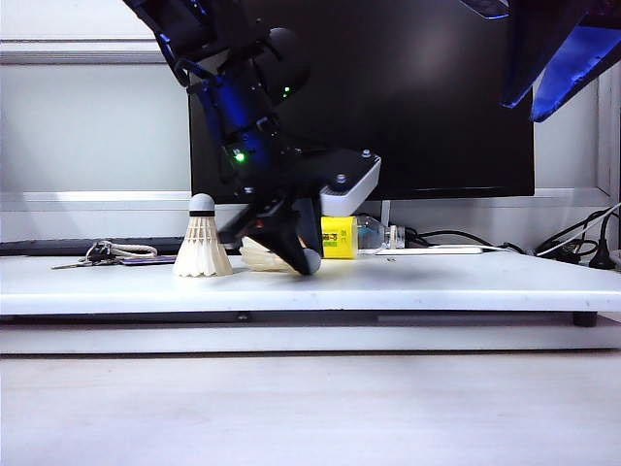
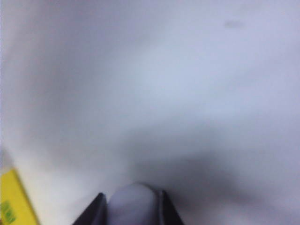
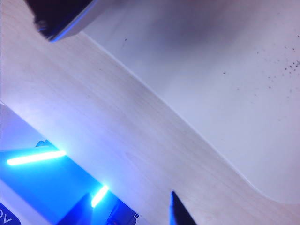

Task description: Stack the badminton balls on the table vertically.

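On the white table [image 1: 466, 282], behind my left arm, a clear bottle with a yellow label [image 1: 342, 237] lies on its side; I cannot tell what, if anything, is in it. One of the badminton balls [image 1: 202, 248] stands upright, cork tip up, near a bunch of keys [image 1: 102, 254] at the table's left end. The second shuttlecock [image 1: 260, 256] lies on its side just beside the first, and my left gripper [image 1: 289, 250] is down at the table right over it, hiding most of it. The exterior view does not show the grip; the left wrist view (badly blurred) shows a pale rounded shape [image 2: 133, 204] between two dark fingers [image 2: 164, 211], probably the cork tip, so I cannot tell whether it is clamped. A black monitor [image 1: 456, 97] fills the background. My right gripper [image 3: 131, 208] hangs high above the right table edge, fingers spread apart, holding nothing.
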Action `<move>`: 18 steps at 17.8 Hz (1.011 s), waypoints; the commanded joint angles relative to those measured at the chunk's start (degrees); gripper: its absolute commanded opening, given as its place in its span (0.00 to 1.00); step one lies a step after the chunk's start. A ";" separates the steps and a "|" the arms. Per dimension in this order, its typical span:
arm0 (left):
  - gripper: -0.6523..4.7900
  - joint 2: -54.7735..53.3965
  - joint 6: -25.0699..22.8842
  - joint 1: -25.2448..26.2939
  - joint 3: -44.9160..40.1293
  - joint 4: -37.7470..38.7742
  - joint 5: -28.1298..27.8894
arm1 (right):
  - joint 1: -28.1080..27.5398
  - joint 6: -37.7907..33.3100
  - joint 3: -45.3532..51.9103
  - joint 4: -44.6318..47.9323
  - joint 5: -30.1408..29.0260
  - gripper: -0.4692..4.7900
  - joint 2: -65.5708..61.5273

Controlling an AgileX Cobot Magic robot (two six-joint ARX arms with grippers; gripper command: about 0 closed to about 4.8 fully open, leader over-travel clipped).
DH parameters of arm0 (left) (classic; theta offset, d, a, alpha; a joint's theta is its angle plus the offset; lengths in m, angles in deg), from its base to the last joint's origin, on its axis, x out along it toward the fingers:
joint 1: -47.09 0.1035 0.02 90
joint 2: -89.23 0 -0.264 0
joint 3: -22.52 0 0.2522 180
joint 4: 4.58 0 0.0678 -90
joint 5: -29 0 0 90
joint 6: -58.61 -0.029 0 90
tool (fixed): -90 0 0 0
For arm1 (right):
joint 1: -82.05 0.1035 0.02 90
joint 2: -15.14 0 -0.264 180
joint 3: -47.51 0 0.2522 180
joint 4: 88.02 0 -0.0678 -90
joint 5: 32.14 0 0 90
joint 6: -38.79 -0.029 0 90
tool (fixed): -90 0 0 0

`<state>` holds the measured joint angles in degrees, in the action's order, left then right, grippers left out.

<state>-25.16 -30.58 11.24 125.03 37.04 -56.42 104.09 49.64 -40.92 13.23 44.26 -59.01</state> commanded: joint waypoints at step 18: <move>0.34 13.11 71.12 19.12 12.39 -3.17 42.18 | 0.00 0.13 -0.22 3.58 -6.51 0.48 1.57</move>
<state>-12.33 39.30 29.92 137.20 33.33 -16.51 104.07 49.62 -40.92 15.85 39.82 -57.74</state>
